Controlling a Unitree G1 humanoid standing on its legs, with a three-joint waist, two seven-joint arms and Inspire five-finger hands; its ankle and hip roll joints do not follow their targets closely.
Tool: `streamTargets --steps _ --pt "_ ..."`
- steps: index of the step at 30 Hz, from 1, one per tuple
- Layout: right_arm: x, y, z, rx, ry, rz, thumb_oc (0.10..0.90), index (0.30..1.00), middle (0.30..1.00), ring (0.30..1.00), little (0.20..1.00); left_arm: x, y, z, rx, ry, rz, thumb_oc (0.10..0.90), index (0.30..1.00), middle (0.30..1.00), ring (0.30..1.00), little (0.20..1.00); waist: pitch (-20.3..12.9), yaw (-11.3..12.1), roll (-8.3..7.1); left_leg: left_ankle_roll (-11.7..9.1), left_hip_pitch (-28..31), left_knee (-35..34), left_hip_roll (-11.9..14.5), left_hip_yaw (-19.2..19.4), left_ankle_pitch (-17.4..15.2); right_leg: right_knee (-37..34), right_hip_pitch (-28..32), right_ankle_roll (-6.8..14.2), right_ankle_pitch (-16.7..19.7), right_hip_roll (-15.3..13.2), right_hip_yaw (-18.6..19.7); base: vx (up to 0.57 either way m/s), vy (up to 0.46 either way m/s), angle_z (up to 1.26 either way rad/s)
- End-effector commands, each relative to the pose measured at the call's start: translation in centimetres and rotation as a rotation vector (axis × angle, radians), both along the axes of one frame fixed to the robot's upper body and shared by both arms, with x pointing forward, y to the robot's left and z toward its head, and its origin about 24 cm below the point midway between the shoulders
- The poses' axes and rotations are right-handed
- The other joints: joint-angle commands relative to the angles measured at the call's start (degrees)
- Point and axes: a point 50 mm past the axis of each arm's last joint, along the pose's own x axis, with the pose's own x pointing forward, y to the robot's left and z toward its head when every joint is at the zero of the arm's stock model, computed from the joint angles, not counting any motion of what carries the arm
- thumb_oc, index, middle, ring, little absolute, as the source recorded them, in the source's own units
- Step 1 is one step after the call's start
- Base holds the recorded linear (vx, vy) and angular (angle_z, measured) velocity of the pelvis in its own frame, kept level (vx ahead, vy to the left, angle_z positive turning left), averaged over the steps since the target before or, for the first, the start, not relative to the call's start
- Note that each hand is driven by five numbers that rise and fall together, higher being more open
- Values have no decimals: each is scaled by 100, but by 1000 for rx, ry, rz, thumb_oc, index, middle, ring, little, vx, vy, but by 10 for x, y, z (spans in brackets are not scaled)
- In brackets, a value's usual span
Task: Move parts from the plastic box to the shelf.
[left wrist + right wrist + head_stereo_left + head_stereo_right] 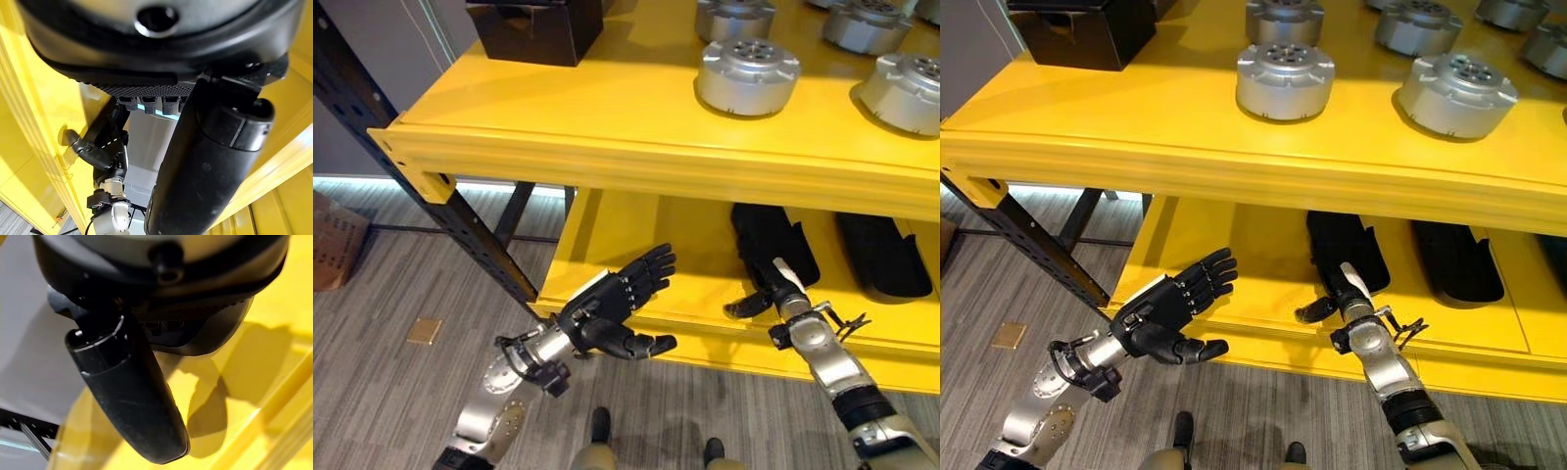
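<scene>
Several round silver metal parts (747, 75) (911, 93) stand on the top board of the yellow shelf (607, 127). Both hands hang below that board, in front of the lower yellow shelf board (607, 245). My left hand (612, 305) is open with its palm turned inward, fingers stretched toward the shelf and thumb out, and it holds nothing. My right hand (785, 286) is seen edge-on at the lower board's front lip, fingers straight and thumb sticking out to the left, and it too is empty. It also shows in the left wrist view, as the right hand (95, 152).
A black box (533, 29) sits on the top board at the back left. Two long black objects (771, 240) (881, 255) lie on the lower board just behind my right hand. A dark steel upright (431, 186) slants down at the left. A cardboard box (333, 240) stands on the floor.
</scene>
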Motion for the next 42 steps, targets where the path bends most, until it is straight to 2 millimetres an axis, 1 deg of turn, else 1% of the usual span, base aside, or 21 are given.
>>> streamTargets --steps 1,4,5,9,13,16,21,24,29,35,39,41,42 --pt "29 11 49 61 -196 9 900 1000 1000 1000 1000 5 -18 46 -141 -223 -61 900 1000 1000 1000 1000 -225 190 41 -2 416 104 341 297 -661 736 -387 -264 -435 -53 316 0 0 0" --pt "31 15 55 76 -219 16 900 1000 1000 1000 1000 6 -19 46 -144 -220 -61 900 1000 1000 1000 1000 -229 192 52 -1 432 99 338 290 -661 738 -379 -267 -437 -53 325 0 0 0" --pt "33 19 59 95 -231 21 900 1000 1000 1000 1000 6 -20 46 -147 -216 -61 900 1000 1000 1000 1000 -239 195 61 -2 432 106 331 280 -663 747 -380 -271 -444 -52 335 0 0 0" --pt "35 23 65 111 -252 23 900 1000 1000 1000 1000 6 -21 45 -147 -210 -63 900 1000 1000 1000 1000 -261 202 61 -8 439 104 328 272 -666 744 -375 -272 -444 -54 336 0 0 0" --pt "35 31 72 116 -281 56 900 1000 1000 1000 1000 6 -22 45 -153 -209 -65 900 1000 1000 1000 1000 -272 217 58 -8 439 99 319 252 -661 740 -369 -271 -443 -53 331 0 0 0" --pt "34 33 75 97 -306 47 900 1000 1000 1000 1000 5 -22 45 -156 -214 -66 900 1000 1000 1000 1000 -266 209 50 -6 427 100 317 269 -654 728 -372 -268 -428 -55 344 0 0 0" --pt "35 30 77 92 -328 11 900 1000 1000 1000 1000 5 -23 46 -157 -214 -61 900 1000 1000 1000 1000 -278 204 58 -12 435 87 323 268 -652 733 -386 -269 -428 -47 345 0 0 0" --pt "34 30 77 114 -331 7 900 1000 1000 1000 1000 5 -23 46 -158 -211 -61 900 1000 1000 1000 1000 -291 209 60 -17 440 77 323 262 -652 721 -375 -266 -431 -45 342 0 0 0" --pt "36 35 81 183 -349 15 900 1000 1000 1000 1000 4 -24 44 -157 -206 -75 900 1000 1000 1000 1000 -300 220 72 -18 458 68 322 264 -651 713 -354 -273 -439 -41 339 0 0 0" --pt "38 36 84 213 -362 0 900 1000 1000 1000 1000 5 -26 45 -163 -206 -76 900 1000 1000 1000 1000 -315 226 89 -23 476 65 318 254 -657 711 -328 -277 -447 -49 328 0 0 0" --pt "39 37 86 244 -368 -2 900 1000 1000 1000 1000 4 -24 43 -164 -198 -74 900 1000 1000 1000 1000 -344 238 90 -23 496 49 314 251 -657 702 -316 -274 -444 -52 323 0 0 0" --pt "39 38 86 250 -373 6 900 1000 1000 1000 1000 4 -25 42 -163 -197 -77 900 1000 1000 1000 1000 -346 242 91 -22 498 46 313 252 -654 702 -318 -273 -441 -54 321 0 0 0" --pt "39 42 90 258 -378 16 900 1000 1000 1000 1000 4 -26 43 -167 -196 -81 900 1000 1000 1000 1000 -341 247 98 -20 491 55 311 240 -652 713 -326 -276 -441 -51 328 0 0 0"
